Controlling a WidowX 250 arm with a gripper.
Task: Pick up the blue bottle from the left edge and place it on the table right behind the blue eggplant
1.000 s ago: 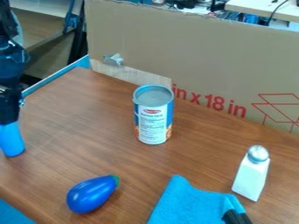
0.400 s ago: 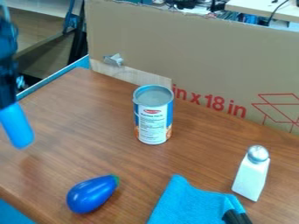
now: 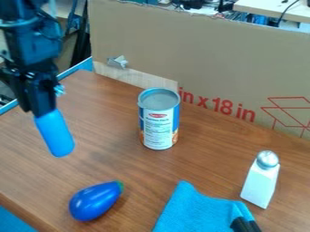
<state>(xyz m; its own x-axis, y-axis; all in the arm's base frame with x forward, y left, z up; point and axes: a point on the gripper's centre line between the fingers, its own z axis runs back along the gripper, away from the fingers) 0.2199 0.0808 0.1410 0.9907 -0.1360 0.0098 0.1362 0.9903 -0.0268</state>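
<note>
The gripper (image 3: 39, 106) hangs over the left part of the brown table, above and left of the blue eggplant. It is shut on a smooth blue cylindrical object (image 3: 55, 134), whose rounded lower end points down and slightly right; the object's upper part is hidden between the fingers. The dark blue eggplant (image 3: 95, 200) lies on the table with its green tip to the upper right. An upright can (image 3: 159, 120) with a blue and white label stands to the right of the held object.
A white shaker (image 3: 261, 181) with a metal top stands at the right. Near the front edge lies a blue cloth (image 3: 196, 210), with a black-handled item (image 3: 244, 224) at its right. Cardboard (image 3: 212, 54) walls off the back of the table (image 3: 115, 158).
The gripper has moved right from the left edge with the blue object in it, whose lower end has tilted further right. The things on the table have kept their places.
</note>
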